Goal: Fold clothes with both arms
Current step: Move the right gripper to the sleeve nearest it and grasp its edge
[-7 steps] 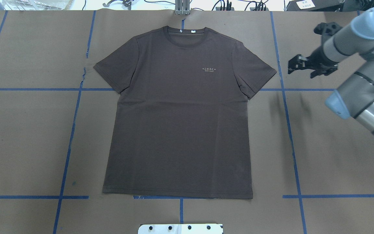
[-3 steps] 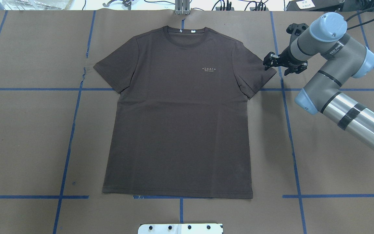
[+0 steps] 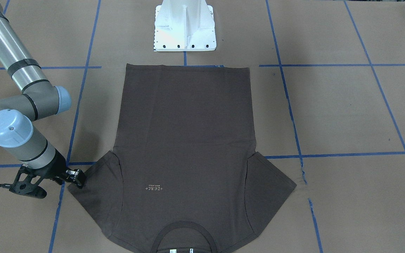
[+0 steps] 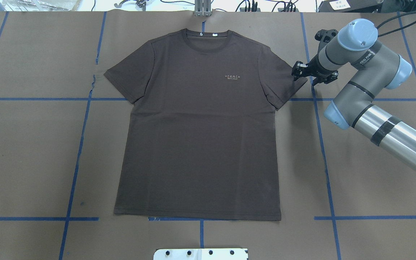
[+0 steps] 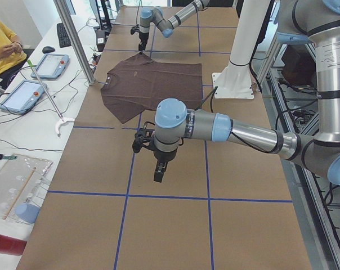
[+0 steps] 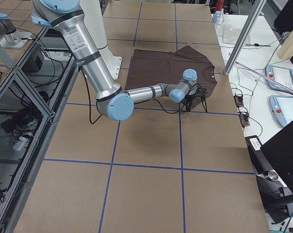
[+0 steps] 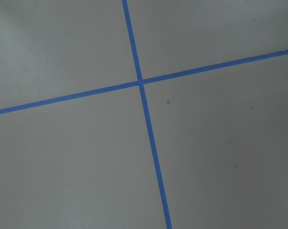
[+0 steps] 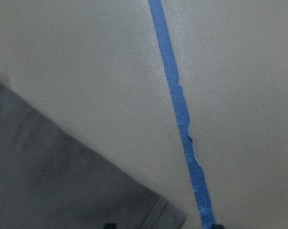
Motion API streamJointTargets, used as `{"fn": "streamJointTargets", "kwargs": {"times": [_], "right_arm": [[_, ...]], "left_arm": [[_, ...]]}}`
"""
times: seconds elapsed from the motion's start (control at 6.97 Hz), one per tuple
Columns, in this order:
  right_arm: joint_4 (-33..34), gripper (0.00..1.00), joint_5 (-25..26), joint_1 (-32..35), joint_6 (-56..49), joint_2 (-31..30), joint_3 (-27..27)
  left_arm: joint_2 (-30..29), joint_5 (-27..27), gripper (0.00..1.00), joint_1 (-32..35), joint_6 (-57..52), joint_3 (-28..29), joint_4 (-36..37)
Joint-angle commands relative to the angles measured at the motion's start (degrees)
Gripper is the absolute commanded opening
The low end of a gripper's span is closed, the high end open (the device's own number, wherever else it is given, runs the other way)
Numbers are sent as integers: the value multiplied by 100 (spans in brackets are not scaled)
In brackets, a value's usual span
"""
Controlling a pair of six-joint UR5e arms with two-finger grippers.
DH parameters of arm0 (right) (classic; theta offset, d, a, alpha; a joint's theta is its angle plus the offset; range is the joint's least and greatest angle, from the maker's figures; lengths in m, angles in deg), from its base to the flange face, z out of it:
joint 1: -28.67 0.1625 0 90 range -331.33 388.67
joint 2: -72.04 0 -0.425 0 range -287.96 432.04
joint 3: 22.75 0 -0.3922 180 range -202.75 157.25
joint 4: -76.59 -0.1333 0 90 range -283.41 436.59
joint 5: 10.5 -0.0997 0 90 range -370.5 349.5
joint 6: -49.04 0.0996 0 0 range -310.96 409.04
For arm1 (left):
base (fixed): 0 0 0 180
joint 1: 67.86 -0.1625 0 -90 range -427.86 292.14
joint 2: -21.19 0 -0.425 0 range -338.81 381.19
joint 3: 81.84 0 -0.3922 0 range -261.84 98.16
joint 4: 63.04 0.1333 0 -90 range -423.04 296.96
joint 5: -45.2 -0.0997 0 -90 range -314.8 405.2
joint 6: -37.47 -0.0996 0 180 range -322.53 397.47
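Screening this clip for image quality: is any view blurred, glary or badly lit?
Right wrist-mounted: soft focus, the T-shirt hem and blue tape look fuzzy. Left wrist-mounted: sharp, evenly lit. Overhead exterior: even light on the table, no glare; the strip beyond its far edge is blown out. Front-facing: white pedestal bright but readable.

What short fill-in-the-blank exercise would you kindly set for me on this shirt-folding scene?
The T-shirt lies flat with its logo facing ____.
The right arm has its jaws at the tip of one ____.
The left arm hangs over the table, its wrist camera showing only crossed blue ____.
The white pedestal base stands just beyond the shirt's ____.
Missing words: up, sleeve, tape, hem.
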Motion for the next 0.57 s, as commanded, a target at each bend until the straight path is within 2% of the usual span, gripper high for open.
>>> {"fn": "streamJointTargets", "kwargs": {"times": [0.0, 0.43], "right_arm": [[4, 57, 77, -1, 7, 85, -64], [4, 51, 121, -1, -2, 94, -108]], "left_arm": [[10, -6, 100, 0, -22, -9, 0], [19, -6, 100, 9, -22, -53, 0]]}}
